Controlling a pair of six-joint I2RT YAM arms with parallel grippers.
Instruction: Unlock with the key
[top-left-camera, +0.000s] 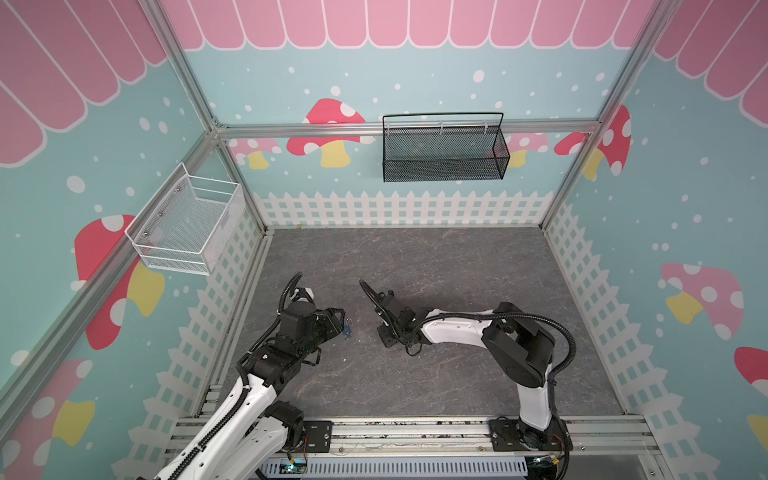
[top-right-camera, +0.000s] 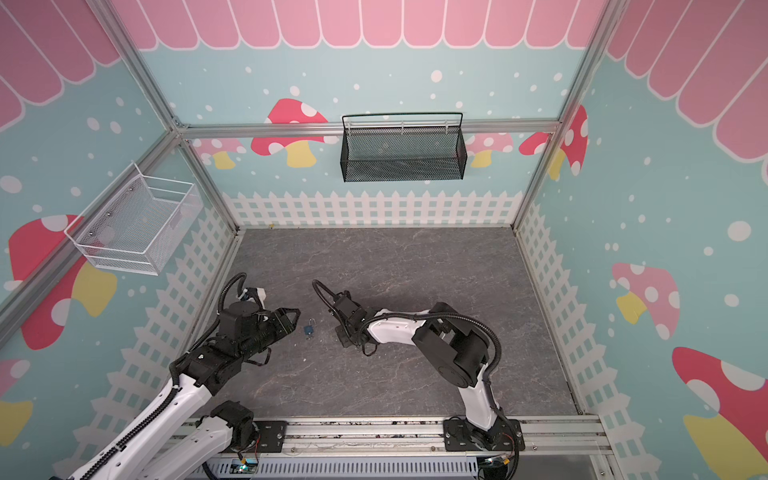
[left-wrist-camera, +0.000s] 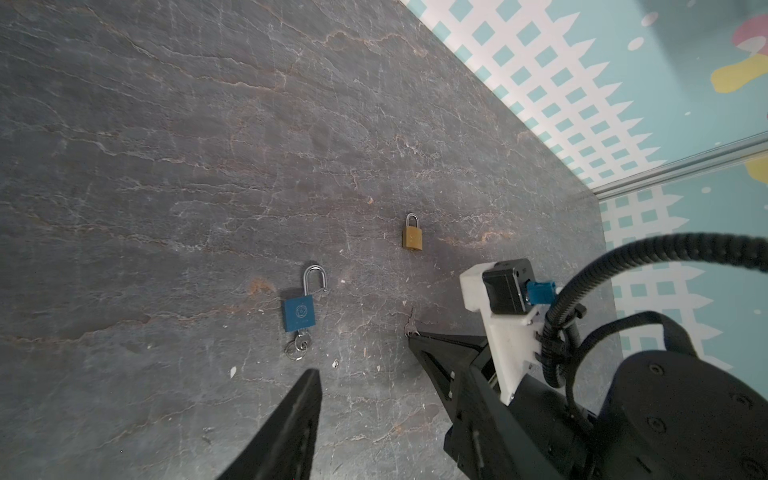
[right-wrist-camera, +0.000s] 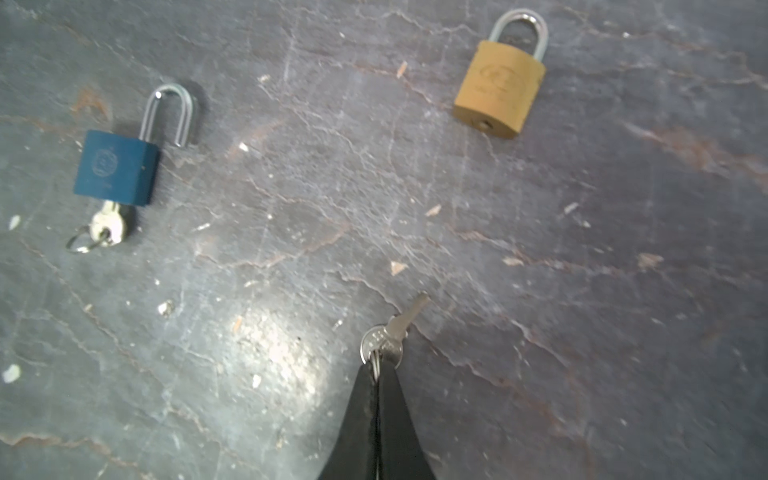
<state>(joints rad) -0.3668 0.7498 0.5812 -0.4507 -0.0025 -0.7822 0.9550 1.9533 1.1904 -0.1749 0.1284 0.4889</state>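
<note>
While the left gripper hangs over the grey table with its jaws apart and nothing between them, the right gripper is clamped tight on the key — pinching its round head and ring, blade poking out ahead; just past it, off to one side, the blue padlock lies flat, shackle sprung open, a second key stuck in its base; in both top views it sits between the two grippers; farther on lies the brass padlock — shackle shut, keyhole facing the held key; on the far walls hang a white wire basket and a black mesh basket.
</note>
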